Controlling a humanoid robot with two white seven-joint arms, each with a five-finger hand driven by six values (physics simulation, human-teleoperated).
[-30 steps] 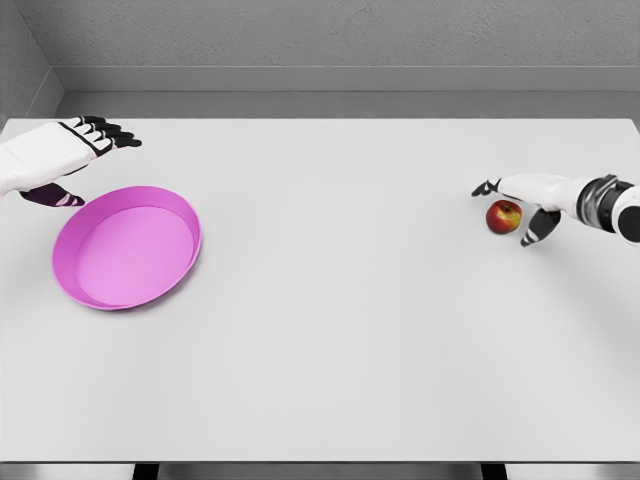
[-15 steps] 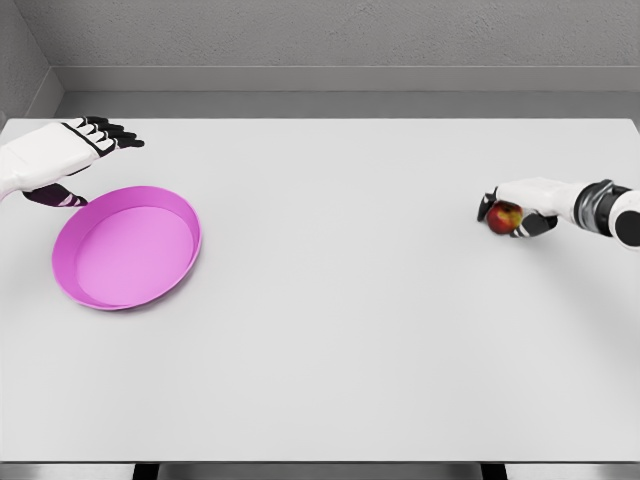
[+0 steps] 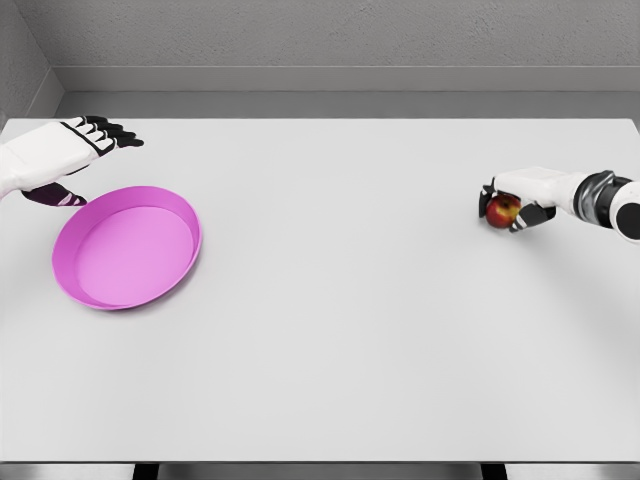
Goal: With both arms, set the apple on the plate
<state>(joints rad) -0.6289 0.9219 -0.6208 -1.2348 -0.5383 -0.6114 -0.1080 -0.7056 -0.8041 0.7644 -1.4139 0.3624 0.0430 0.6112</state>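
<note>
Two hands: our right hand [image 3: 522, 197] at 3 o'clock curls around the apple [image 3: 502, 211]; our left hand [image 3: 62, 152], fingers spread, hovers at 10 o'clock by the plate [image 3: 188, 222].

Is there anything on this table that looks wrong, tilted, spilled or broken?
Nothing stands out. The pink plate lies flat and empty at the table's left, with the open left hand just behind it. The right hand is closed around the apple at the right. No spill or damage shows.
</note>
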